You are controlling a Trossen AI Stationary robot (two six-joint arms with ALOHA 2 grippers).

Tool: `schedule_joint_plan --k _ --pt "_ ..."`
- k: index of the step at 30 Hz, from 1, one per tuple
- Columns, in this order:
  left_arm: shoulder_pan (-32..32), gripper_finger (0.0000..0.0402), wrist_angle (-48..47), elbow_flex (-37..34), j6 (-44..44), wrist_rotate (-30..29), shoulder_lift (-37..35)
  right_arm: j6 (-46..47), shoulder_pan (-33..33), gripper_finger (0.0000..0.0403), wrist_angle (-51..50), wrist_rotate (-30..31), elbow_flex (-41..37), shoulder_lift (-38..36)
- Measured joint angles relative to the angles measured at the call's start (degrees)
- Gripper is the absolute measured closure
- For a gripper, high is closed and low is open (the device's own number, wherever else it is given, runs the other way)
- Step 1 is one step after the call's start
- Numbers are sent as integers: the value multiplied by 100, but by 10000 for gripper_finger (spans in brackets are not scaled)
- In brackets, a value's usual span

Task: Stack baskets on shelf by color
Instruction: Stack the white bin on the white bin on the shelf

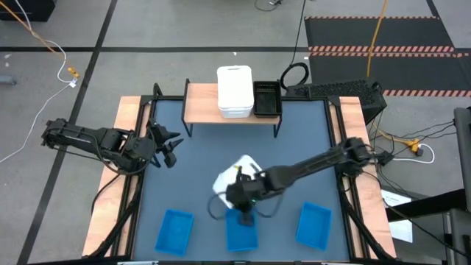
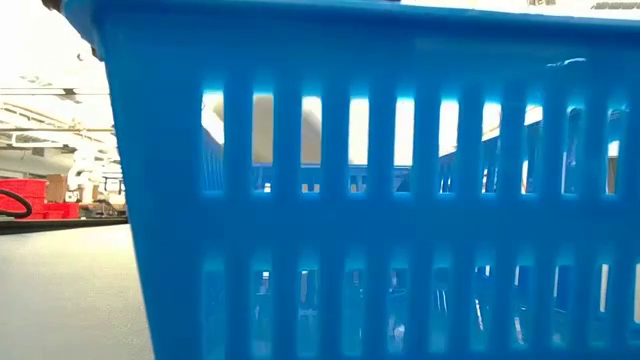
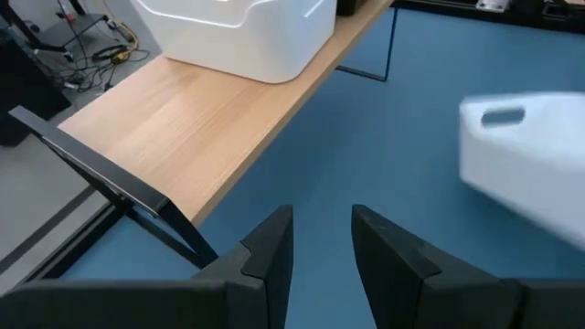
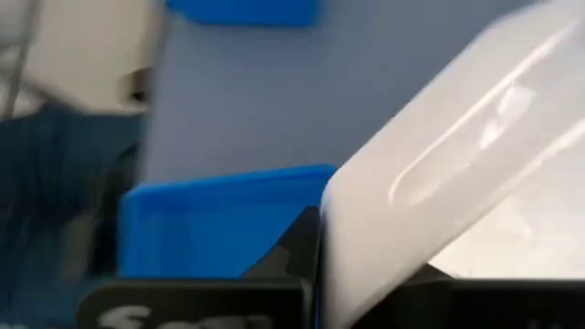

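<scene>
Your right gripper [image 1: 241,197] is clamped on the tilted white basket [image 1: 234,175] near the table's middle, ready for the white stack [image 1: 235,92] on the far shelf [image 1: 200,104]; your left gripper [image 1: 168,149] waits left, fingers slightly apart.

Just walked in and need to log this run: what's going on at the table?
The robot is sorting baskets onto the wooden shelf by color. The right gripper has its jaws shut on the rim of a white basket, tilted above the middle of the table near the middle blue basket. Two more blue baskets sit at the front. The shelf already holds a white stack and black baskets beside it. The left gripper waits, holding nothing, at the table's left side.
</scene>
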Motion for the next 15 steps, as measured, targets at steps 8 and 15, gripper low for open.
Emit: schedule_joint_plan --k 8,15 --pt "0 286 30 1 -103 6 0 -4141 609 400 200 122 1 -1206" --pt "0 286 42 0 -190 7 0 -6669 137 401 -497 237 297 -1891"
